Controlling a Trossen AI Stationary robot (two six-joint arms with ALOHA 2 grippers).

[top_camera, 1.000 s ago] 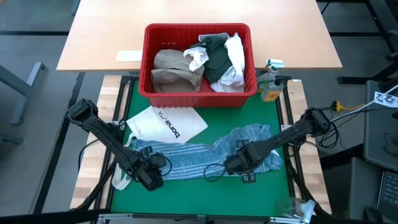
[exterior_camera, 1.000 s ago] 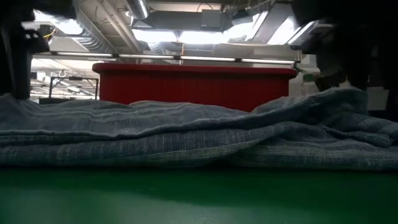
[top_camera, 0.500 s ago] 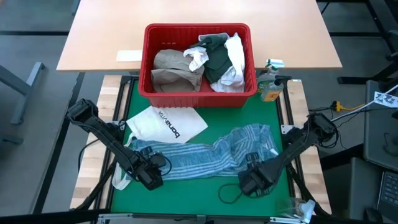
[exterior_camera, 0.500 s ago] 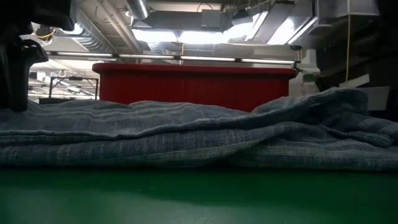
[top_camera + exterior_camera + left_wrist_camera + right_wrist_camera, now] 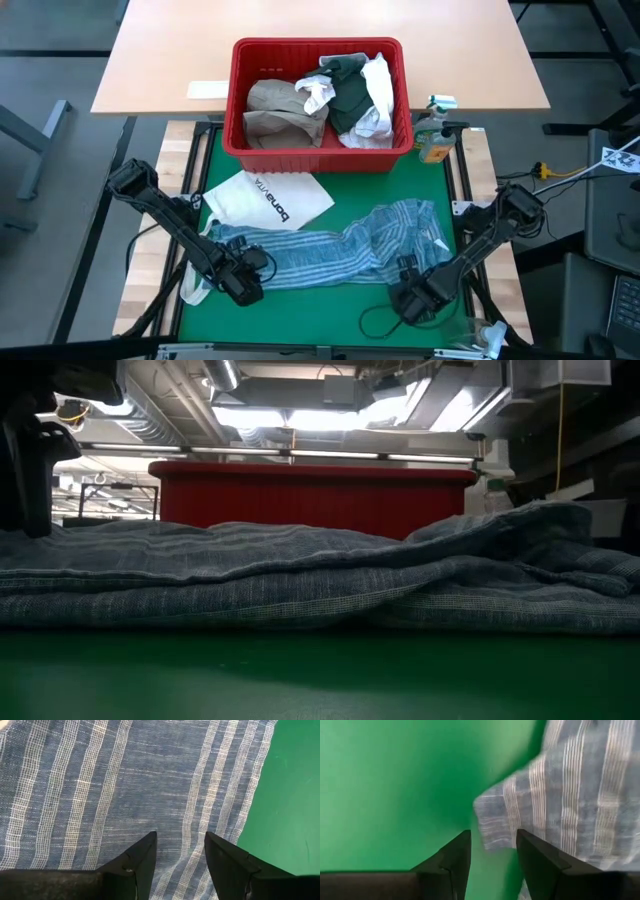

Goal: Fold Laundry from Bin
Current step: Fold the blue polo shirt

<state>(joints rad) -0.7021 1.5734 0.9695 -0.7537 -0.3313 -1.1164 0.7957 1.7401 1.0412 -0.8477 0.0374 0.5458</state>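
A blue-striped cloth (image 5: pixel 335 250) lies spread in a long band across the green mat (image 5: pixel 300 310), lumpy at its right end (image 5: pixel 540 535). My left gripper (image 5: pixel 240 280) stands open over the cloth's left end (image 5: pixel 125 785), pointing steeply down close to its near edge. My right gripper (image 5: pixel 415 300) hangs open, pointing down over the mat, with the cloth's near right corner (image 5: pixel 492 817) just ahead of its fingertips. The red bin (image 5: pixel 320 158) at the mat's far edge holds tan (image 5: pixel 280 110), dark green (image 5: pixel 350 95) and white (image 5: pixel 380 85) laundry. My left gripper stands open with its fingertips (image 5: pixel 150 842) close over the striped cloth's left end; I cannot tell whether they touch it. My right gripper touches nothing.
A white tote bag with black lettering (image 5: pixel 265 198) lies flat between the bin and the cloth's left part. A bottle (image 5: pixel 435 140) stands at the mat's far right corner beside the bin. Bare mat runs along the near edge. A wooden table (image 5: pixel 180 60) stands behind.
My right gripper has left the cloth's right part, moving toward the near right corner of the mat and sinking. It now hangs low at the cloth's near right corner. The cloth has stayed as it lay.
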